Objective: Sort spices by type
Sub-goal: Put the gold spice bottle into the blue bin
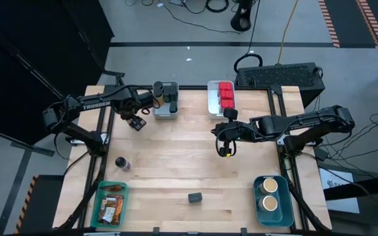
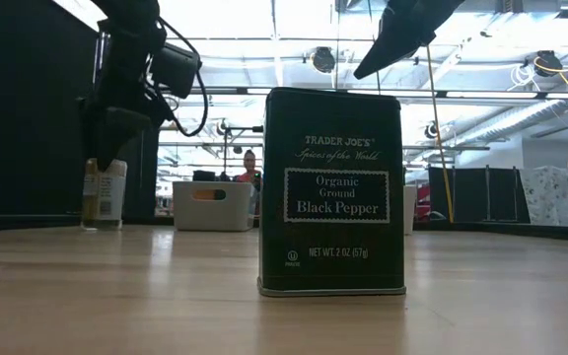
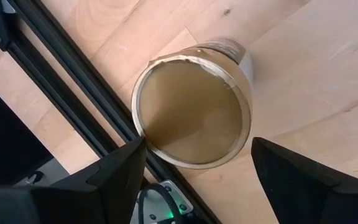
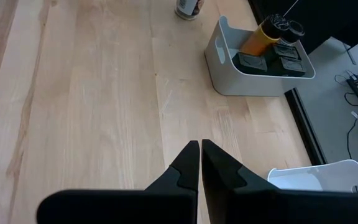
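Note:
A round tan-topped spice jar stands upright on the table near its left edge. My left gripper hangs open just above it, pointing down, one finger off each side of the lid, touching nothing. My right gripper is shut and empty above the table's middle right. A dark black-pepper tin stands alone near the front edge. A dark-lidded jar stands at the left.
A grey bin at the far edge holds dark tins and an orange jar. A white bin holds red tins. A teal bin holds printed packets at front left. A blue bin holds two tan-topped jars at front right. The table's middle is bare wood.

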